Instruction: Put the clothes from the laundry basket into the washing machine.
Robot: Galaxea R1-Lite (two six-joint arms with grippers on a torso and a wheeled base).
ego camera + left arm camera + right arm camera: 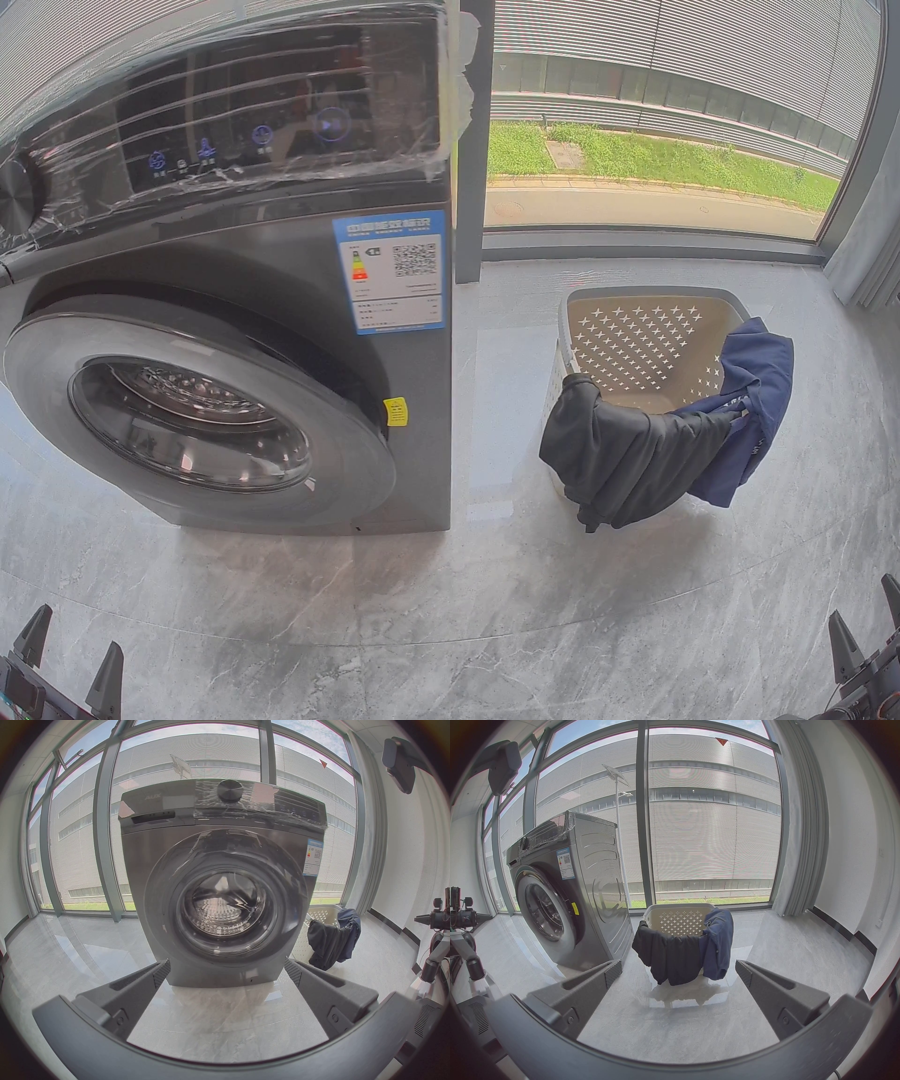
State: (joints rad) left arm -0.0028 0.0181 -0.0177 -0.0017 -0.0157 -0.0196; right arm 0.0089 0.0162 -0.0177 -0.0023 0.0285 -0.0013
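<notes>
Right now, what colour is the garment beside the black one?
Blue garment, best in the head view.

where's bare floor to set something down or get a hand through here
Bare floor runs between the washing machine and the laundry basket, and widely in front of both. Crowded: the basket's near rim, draped with a black garment and a blue garment.

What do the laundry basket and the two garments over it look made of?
Laundry basket: pale rigid plastic, with moulded star-shaped holes. Black garment: thin cloth with a slight sheen, perhaps synthetic. Blue garment: matte cloth, falling in soft folds; fibre unclear.
</notes>
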